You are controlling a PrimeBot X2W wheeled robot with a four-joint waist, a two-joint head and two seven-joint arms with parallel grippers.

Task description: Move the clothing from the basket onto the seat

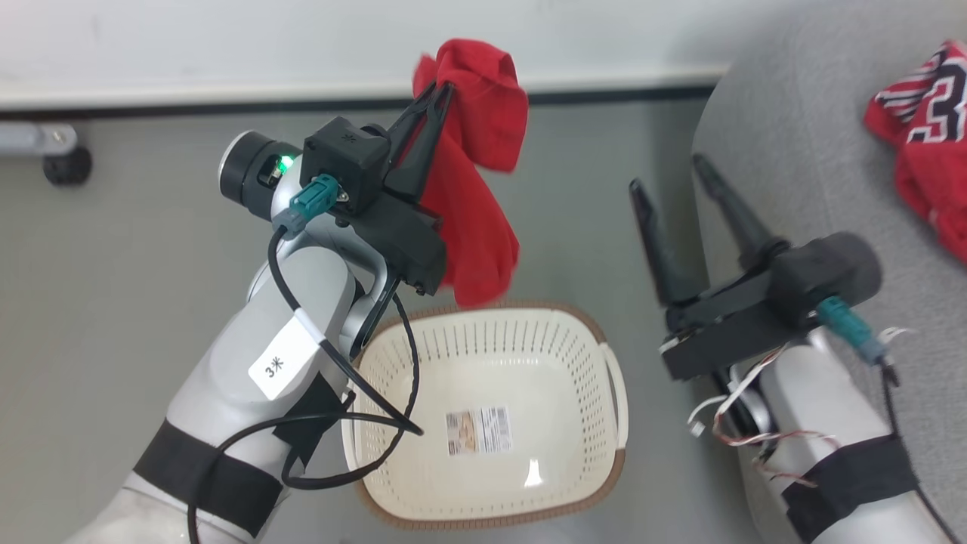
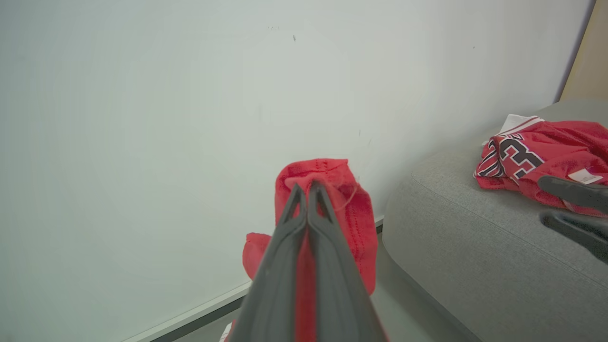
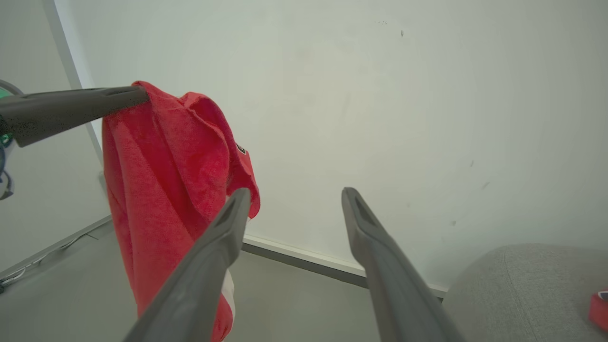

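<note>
My left gripper is shut on a red garment, which hangs from its fingertips high above the far rim of the basket. The same red garment drapes over my shut left gripper in the left wrist view. In the right wrist view the hanging garment is at the left, behind my right gripper. The cream basket holds no clothing; a label lies on its bottom. My right gripper stands open and empty beside the grey seat. A second red garment with lettering lies on the seat.
A white wall with a dark baseboard runs along the back. A small black caster sits at the far left on the grey floor. Cables loop from my left arm over the basket's near-left rim.
</note>
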